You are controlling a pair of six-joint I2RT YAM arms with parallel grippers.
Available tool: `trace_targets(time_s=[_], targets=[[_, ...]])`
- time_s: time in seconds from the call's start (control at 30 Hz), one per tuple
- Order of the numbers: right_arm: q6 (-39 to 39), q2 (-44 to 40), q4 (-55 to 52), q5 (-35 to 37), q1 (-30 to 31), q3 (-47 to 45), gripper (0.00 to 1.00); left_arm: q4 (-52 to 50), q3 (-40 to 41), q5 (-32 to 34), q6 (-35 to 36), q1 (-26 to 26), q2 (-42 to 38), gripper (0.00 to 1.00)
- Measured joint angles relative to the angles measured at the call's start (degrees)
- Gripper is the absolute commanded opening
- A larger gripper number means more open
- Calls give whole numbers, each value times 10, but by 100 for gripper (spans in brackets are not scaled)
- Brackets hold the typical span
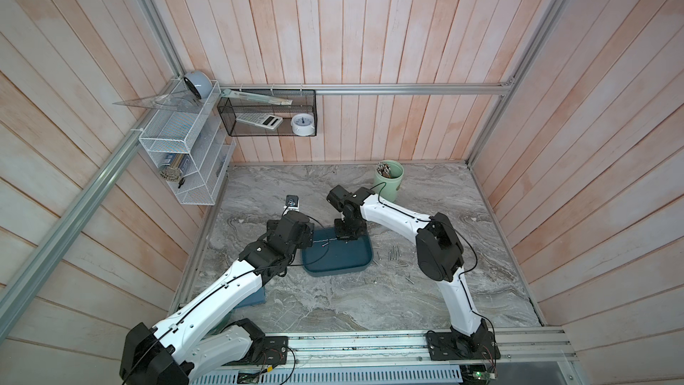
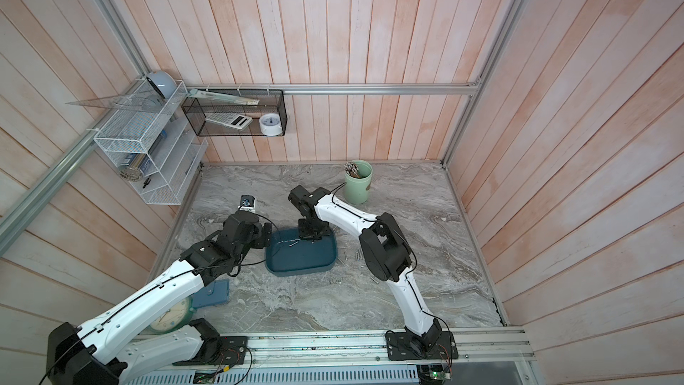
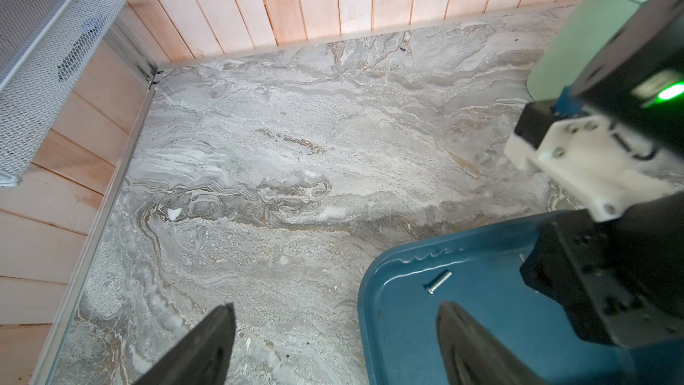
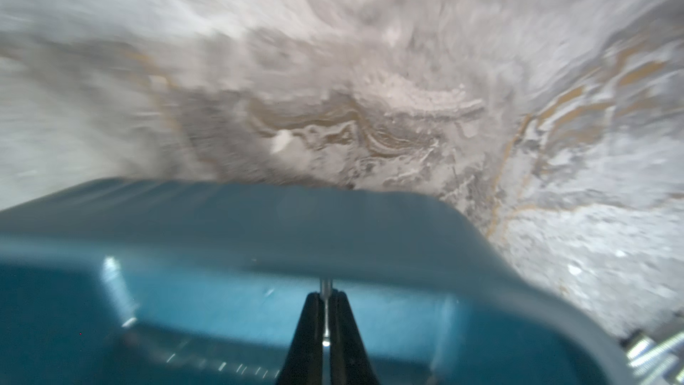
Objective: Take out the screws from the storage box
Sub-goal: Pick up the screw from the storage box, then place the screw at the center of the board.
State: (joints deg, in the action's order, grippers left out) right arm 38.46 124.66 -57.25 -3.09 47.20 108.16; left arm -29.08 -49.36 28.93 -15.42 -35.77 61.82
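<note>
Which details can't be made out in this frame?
- The screws beside the storage box: too small to count in both top views.
- Box floor under the right pincer: hidden by that arm's wrist in both top views.
- The loose screw in the box: smeared by motion blur in the right wrist view.
- The left pincer: mostly cut off by the left wrist view's edge.

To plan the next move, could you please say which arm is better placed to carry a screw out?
Right: the right gripper has its jaws shut on a screw in the storage box; the left gripper has open, empty jaws.
</note>
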Motion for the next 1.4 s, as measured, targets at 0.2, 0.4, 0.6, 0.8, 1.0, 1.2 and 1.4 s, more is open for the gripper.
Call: trace_targets(time_s=[0.2,0.4,0.6,0.8,1.0,1.2,1.4], targets=[[-27,-80,3,2,-4,-9,0,0,0,-4,0,0,0,91],[-56,-174,-2,21,-68,-129,0,0,0,-12,0,0,1,90],[-71,-263,-4,37,-164,-247,0,0,0,-16,3,0,4,91],[-76,-259,20,11,-162,-300,0,-1,0,-17,3,0,9,91],[-84,-197,49,-10,-147,-311,0,-1,0,-17,3,0,18,91],[-89,-160,62,-16,-136,-316,0,-1,0,-17,3,0,20,90],[-90,-142,69,-20,-136,-325,3,-1,0,-22,3,0,25,91]])
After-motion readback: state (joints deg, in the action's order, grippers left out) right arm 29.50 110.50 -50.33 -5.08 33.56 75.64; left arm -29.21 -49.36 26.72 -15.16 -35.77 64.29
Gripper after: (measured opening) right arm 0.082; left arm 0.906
